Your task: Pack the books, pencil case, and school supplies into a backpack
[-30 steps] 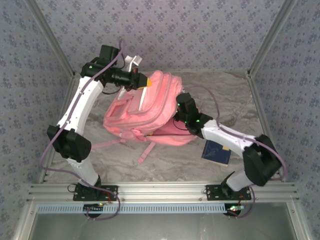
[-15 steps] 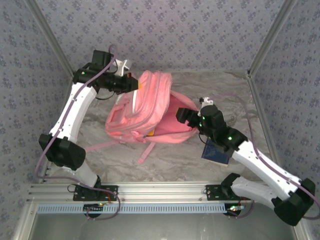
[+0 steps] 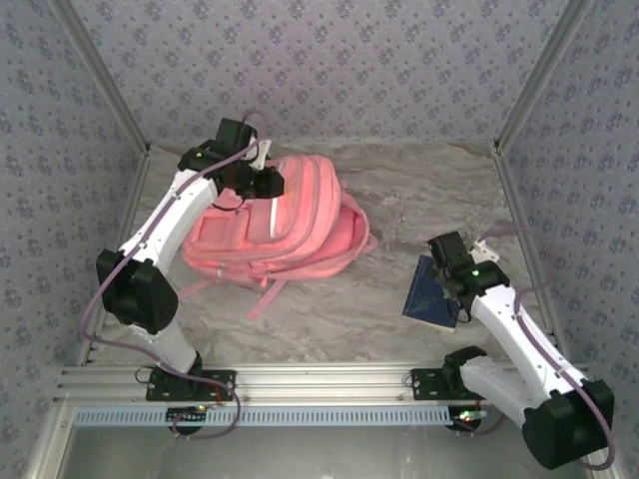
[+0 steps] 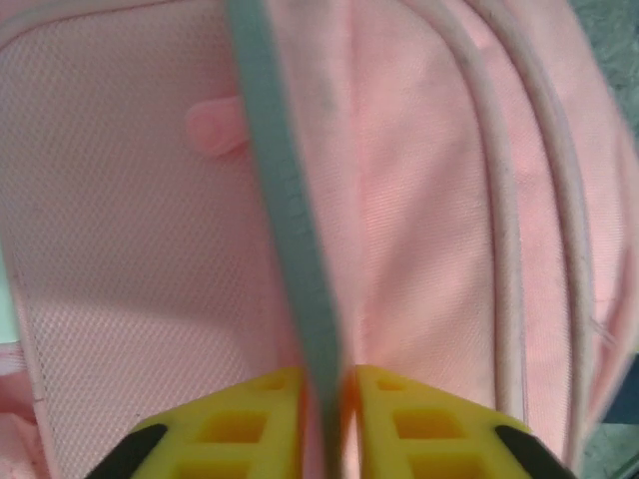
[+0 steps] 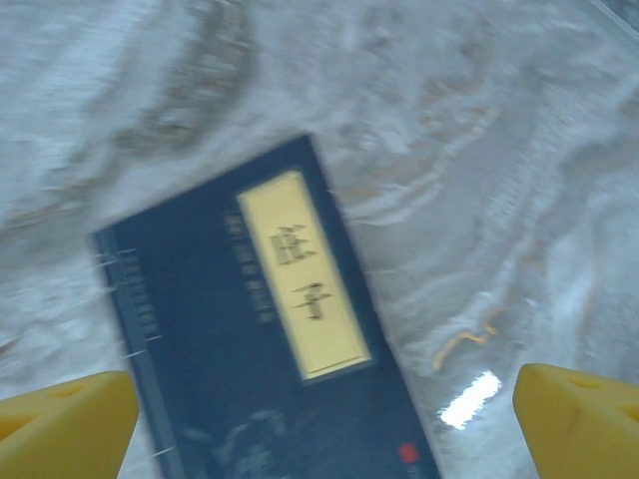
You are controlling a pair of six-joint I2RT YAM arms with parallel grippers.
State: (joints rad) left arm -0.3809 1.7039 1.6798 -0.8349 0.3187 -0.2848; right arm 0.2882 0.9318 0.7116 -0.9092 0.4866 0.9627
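Observation:
The pink backpack [image 3: 300,235] lies flat at the middle left of the table. My left gripper [image 3: 268,183] is at its far top edge. In the left wrist view the yellow fingers [image 4: 235,424] stand a narrow way apart, and a grey-white strip [image 4: 290,200] of the backpack [image 4: 449,200] runs loosely between them with slim gaps. One dark navy book [image 3: 427,294] with a pale title label lies on the table at the right. My right gripper [image 5: 329,419] hovers over this book [image 5: 230,349], wide open and empty. Pencil case and school supplies are out of view.
Pink straps [image 3: 265,296] trail from the backpack toward the near edge. Patterned walls and metal posts close in the marbled table [image 3: 419,190] on three sides. Bare tabletop [image 5: 479,150] lies beyond and to the right of the book.
The backpack has dropped from propped-up to flat and shifted left. My left gripper came down with it and its jaws loosened. My right arm pulled out of the backpack and swung right, over the navy book.

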